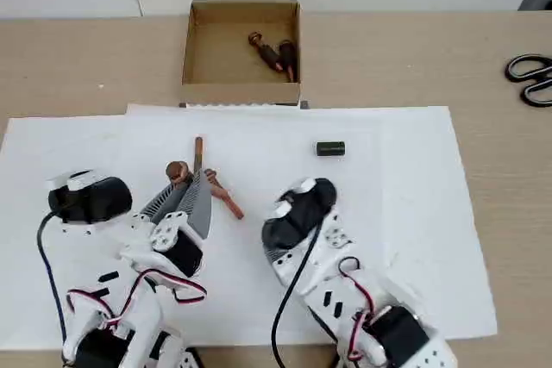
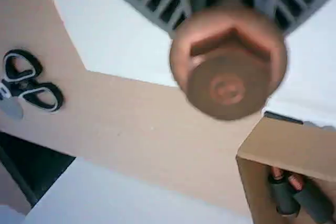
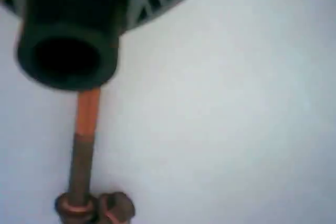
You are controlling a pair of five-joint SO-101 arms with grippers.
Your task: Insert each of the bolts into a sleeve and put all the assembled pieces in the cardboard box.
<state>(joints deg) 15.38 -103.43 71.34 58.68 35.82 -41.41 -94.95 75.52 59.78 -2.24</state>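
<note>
Bolt (image 2: 229,61) in low, forward-tilted left jaws

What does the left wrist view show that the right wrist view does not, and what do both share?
Left wrist view adds: black-handled scissors, the brown cardboard box holding sleeved bolts, wooden tabletop. Right wrist view adds: an empty black tubular sleeve, gripped. Shared: white paper sheet, plus a gripped brown metal bolt in the first, a lying brown metal bolt in the second.
</note>
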